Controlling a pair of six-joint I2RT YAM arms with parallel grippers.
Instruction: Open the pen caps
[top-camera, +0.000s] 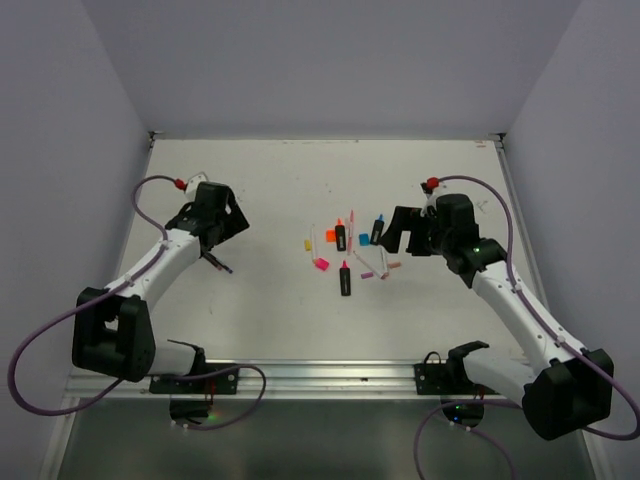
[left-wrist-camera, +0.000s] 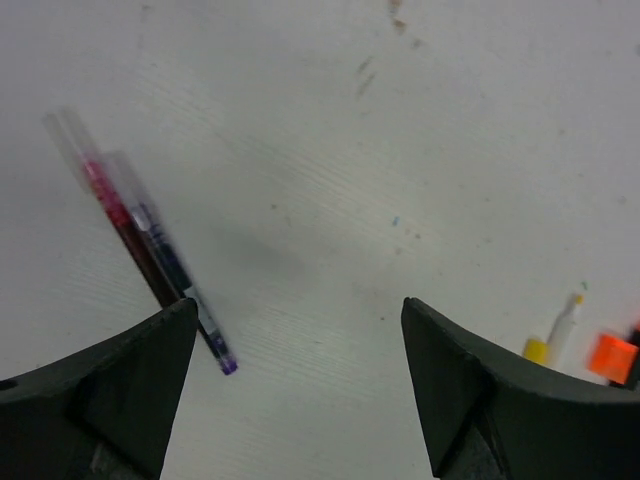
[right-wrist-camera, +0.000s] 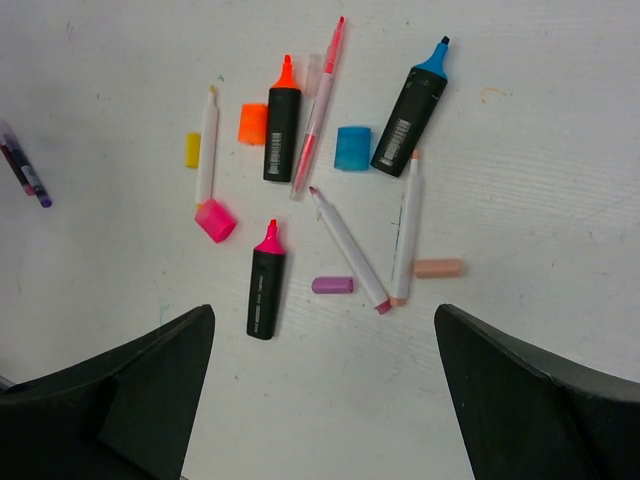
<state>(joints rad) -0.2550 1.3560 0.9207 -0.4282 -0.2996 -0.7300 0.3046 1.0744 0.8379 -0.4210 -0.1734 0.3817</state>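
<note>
In the right wrist view, black highlighters with orange (right-wrist-camera: 283, 120), blue (right-wrist-camera: 410, 120) and pink (right-wrist-camera: 263, 290) tips lie uncapped. Loose caps lie among them: orange (right-wrist-camera: 253, 123), blue (right-wrist-camera: 352, 147), pink (right-wrist-camera: 215, 220), yellow (right-wrist-camera: 192, 150), purple (right-wrist-camera: 332, 285) and peach (right-wrist-camera: 438, 268). Thin pens (right-wrist-camera: 348, 250) lie between them with bare tips. My right gripper (right-wrist-camera: 325, 330) is open and empty, just short of this group (top-camera: 345, 250). My left gripper (left-wrist-camera: 300, 330) is open and empty beside two thin dark pens (left-wrist-camera: 140, 250), apart at the left (top-camera: 218, 263).
The white table (top-camera: 270, 320) ends at side walls and a metal rail (top-camera: 320, 375) at the near edge. Purple cables (top-camera: 150, 200) loop from both arms. The yellow cap (left-wrist-camera: 537, 350) and orange cap (left-wrist-camera: 612, 357) show at the right edge of the left wrist view.
</note>
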